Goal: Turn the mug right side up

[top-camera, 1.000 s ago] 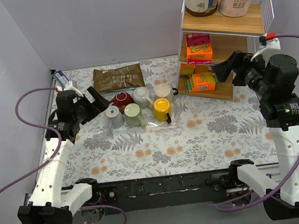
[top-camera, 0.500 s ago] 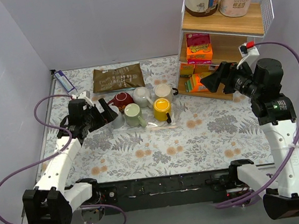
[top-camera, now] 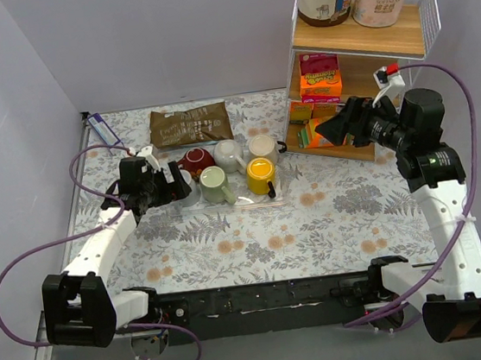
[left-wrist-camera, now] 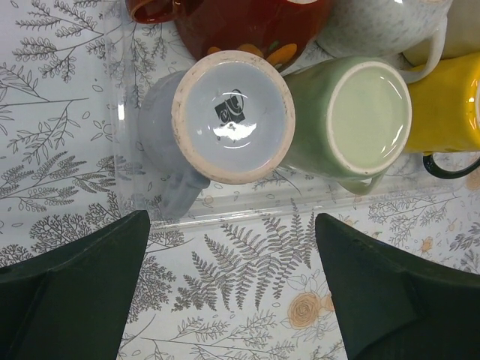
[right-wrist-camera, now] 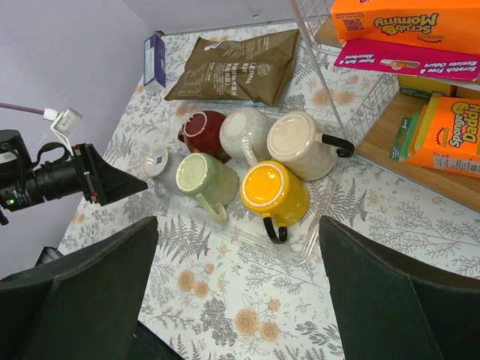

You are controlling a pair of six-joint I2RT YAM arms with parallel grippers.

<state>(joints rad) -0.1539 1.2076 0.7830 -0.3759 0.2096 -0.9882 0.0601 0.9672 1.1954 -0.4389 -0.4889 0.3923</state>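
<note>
Several mugs stand base-up on a clear tray (top-camera: 256,201): a grey-blue one (top-camera: 187,189), green (top-camera: 214,185), yellow (top-camera: 260,176), red (top-camera: 195,161), speckled white (top-camera: 229,154) and cream (top-camera: 262,148). My left gripper (top-camera: 169,179) is open and empty, hovering just left of the grey-blue mug (left-wrist-camera: 232,116). In the left wrist view the gripper (left-wrist-camera: 229,300) sits just short of the tray edge (left-wrist-camera: 300,204). My right gripper (top-camera: 339,125) is open and empty, high above the table right of the mugs. In the right wrist view it (right-wrist-camera: 240,300) looks down on the yellow mug (right-wrist-camera: 274,191).
A wire-and-wood shelf (top-camera: 355,45) with sponge packs and paper rolls stands at the back right, close to my right gripper. A brown bag (top-camera: 189,125) lies behind the mugs. A small blue box (top-camera: 100,126) lies at the back left by the wall.
My left gripper has moved right, up to the grey-blue mug. My right gripper has swung left, in front of the shelf toward the mugs. The mugs have not moved.
</note>
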